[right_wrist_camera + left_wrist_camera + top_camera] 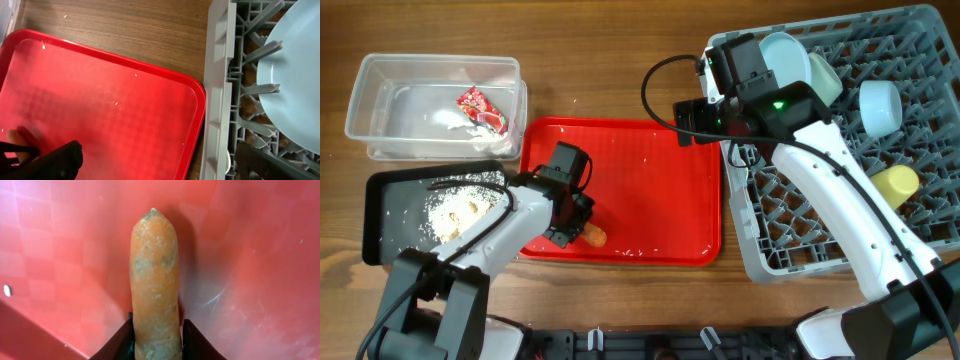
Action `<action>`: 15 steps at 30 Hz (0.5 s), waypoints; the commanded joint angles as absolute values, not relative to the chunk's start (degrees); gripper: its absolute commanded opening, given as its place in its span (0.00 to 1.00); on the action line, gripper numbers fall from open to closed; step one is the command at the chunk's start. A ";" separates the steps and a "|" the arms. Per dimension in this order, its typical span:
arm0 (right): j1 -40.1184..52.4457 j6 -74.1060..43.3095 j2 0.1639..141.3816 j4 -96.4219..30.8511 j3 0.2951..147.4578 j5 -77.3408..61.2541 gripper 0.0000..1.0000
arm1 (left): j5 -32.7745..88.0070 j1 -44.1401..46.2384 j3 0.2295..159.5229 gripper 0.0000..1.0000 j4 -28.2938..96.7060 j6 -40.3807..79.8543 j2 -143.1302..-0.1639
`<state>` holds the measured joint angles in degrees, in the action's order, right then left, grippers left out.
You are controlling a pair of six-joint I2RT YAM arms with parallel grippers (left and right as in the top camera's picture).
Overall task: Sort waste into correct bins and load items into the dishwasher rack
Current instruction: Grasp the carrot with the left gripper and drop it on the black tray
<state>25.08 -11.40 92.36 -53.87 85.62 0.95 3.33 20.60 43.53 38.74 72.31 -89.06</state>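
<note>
My left gripper (582,228) is shut on the orange carrot (155,280), low over the red tray's front part; the carrot's tip shows in the overhead view (595,236). My right gripper (157,160) is open and empty above the gap between the red tray and the grey dishwasher rack (920,40). The rack holds the light blue plate (295,75), a pale green bowl (823,75), a small light blue bowl (880,105) and a yellow cup (895,183). The clear tub (380,75) holds the red wrapper (482,110) and white tissue (455,122). The black tray (380,190) holds beige scraps (455,212).
The red serving tray (650,180) lies in the middle, its bare surface scattered with small crumbs. The black tray touches its left side and the rack stands close to its right edge. A black cable (660,95) loops above the tray's far edge.
</note>
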 commanded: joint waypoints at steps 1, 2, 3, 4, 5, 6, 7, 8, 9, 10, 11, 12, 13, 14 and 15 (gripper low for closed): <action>24.88 -10.63 91.70 -54.13 85.65 -0.05 1.00 | -3.79 20.58 43.97 0.20 38.28 69.49 -87.46; 24.88 -10.66 91.70 -54.13 85.65 -0.05 1.00 | -3.79 19.94 45.52 0.18 38.37 64.95 -85.58; 24.88 -10.63 91.70 -54.13 85.65 -0.05 1.00 | -3.86 19.09 47.07 0.17 38.89 61.12 -83.37; 24.88 -10.63 91.70 -54.17 85.65 -0.03 1.00 | -4.47 17.87 48.49 0.18 40.27 58.33 -80.90; 24.88 -10.66 91.70 -54.33 85.65 -0.03 1.00 | -5.52 15.59 50.15 0.18 42.70 56.25 -77.65; 24.88 -10.61 91.70 -54.46 85.65 0.08 1.00 | -5.93 12.95 50.89 0.18 43.92 54.06 -74.91; 24.88 -10.59 91.70 -54.48 85.65 0.19 1.00 | -5.93 9.78 50.98 0.18 44.07 52.05 -72.25; 24.88 -10.59 91.70 -54.52 85.65 0.19 1.00 | -6.11 6.31 50.98 0.18 44.45 50.54 -70.11; 24.88 -10.57 91.70 -54.54 85.65 0.16 1.00 | -6.09 -0.01 50.98 0.18 44.75 48.56 -67.59; 24.88 -10.59 91.70 -54.54 85.65 0.16 1.00 | -6.11 -5.17 50.98 0.17 44.82 48.07 -66.59; 24.88 -10.59 91.70 -54.54 85.65 0.14 1.00 | -6.13 -10.09 50.98 0.16 44.80 47.94 -66.46; 24.88 -10.59 91.70 -54.57 85.65 0.14 1.00 | -6.26 -16.01 50.96 0.16 44.75 47.94 -66.98; 24.88 -10.59 91.70 -54.61 85.65 0.16 1.00 | -6.68 -20.03 50.94 0.15 44.60 47.94 -67.83; 24.88 -10.59 91.70 -54.70 85.65 0.14 1.00 | -8.51 -25.56 50.89 0.15 43.90 47.97 -70.19; 24.88 -10.59 91.70 -54.68 85.65 0.14 1.00 | -9.63 -29.45 50.89 0.15 42.70 47.97 -73.45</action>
<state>25.08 -11.40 92.36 -54.65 85.62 0.84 -6.98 -24.25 50.24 44.12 49.50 -69.45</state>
